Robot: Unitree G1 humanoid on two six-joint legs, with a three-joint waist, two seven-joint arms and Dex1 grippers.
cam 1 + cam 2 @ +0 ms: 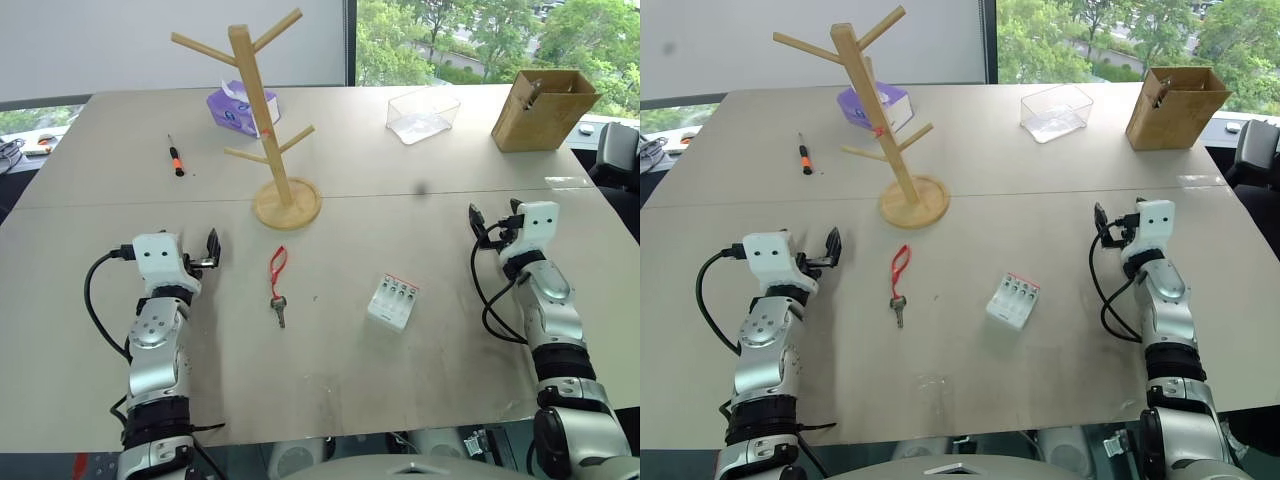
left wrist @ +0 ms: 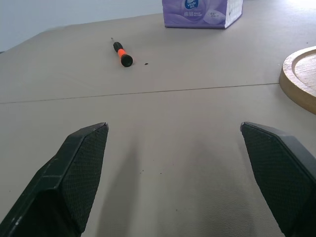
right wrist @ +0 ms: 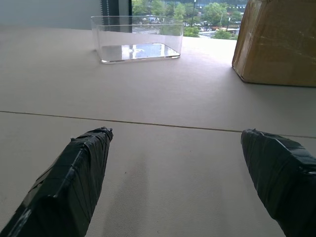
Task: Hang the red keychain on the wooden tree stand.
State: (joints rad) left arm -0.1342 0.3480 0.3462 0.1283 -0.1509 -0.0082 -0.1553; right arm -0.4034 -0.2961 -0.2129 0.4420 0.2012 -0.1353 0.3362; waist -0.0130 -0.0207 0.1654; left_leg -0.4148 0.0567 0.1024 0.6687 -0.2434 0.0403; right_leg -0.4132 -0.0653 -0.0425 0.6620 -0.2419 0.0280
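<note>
Lying flat, red keychain lengthwise, key nearest robot, both claws wide open, empty

An office or lab room set up as a test bench, beside a big window.

A wide, plain beige worktop made of two slabs joined by a seam stands against a window that looks out on green trees, with a pale blind or wall panel next to it. Spread over the worktop are unrelated odds and ends: a wooden tree stand, a small screwdriver, a tissue box, a clear plastic tray, a cardboard box and a battery charger. A dark office chair sits at the right edge.
</note>
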